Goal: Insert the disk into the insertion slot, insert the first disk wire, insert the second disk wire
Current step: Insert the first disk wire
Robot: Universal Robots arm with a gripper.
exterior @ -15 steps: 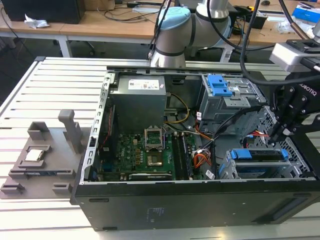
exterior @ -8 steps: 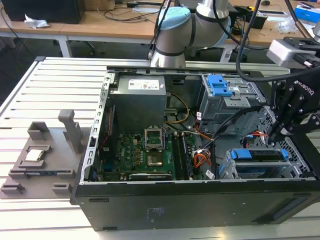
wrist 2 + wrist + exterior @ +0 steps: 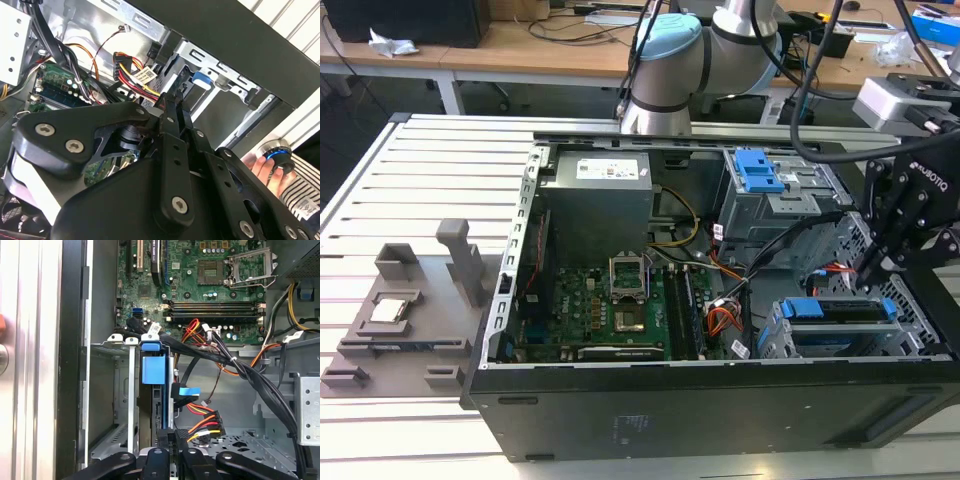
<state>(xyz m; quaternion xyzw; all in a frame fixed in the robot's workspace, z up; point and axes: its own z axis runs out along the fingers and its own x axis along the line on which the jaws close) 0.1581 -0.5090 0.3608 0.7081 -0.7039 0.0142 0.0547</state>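
Blue-framed and standing on edge, the disk point(image 3: 835, 308) is sitting down inside the insertion slot point(image 3: 775, 338), the perforated metal cage in the corner of the open computer case point(image 3: 720, 420) on the exterior view's right. The pincer point(image 3: 873, 268) is hanging just above it, over the part toward that same right side. In the first wrist view the disk point(image 3: 153, 370) is showing edge-on between the slot's silver rails point(image 3: 131, 390), with the pincer point(image 3: 172, 439) just beside its cable end. That spot is crowded: a blue-ended cable point(image 3: 186, 391) is lying against the disk's edge, a red-yellow-black wire bundle point(image 3: 207, 424) is running straight to the pincer tips, and thick black cables point(image 3: 250, 380) are draping across from the motherboard point(image 3: 200, 285). A taller grey cage point(image 3: 760, 172) with a blue latch is standing just behind the slot. Off to the side, a grey parts tray point(image 3: 400, 320) is resting on the slatted surface point(image 3: 420, 180), right beside the case. A hand point(image 3: 260, 167) is gripping a blue-lit knob outside the case. The pincer point(image 3: 172, 100) is looking pinched nearly closed, seemingly clamping the dark plug of that wire bundle.
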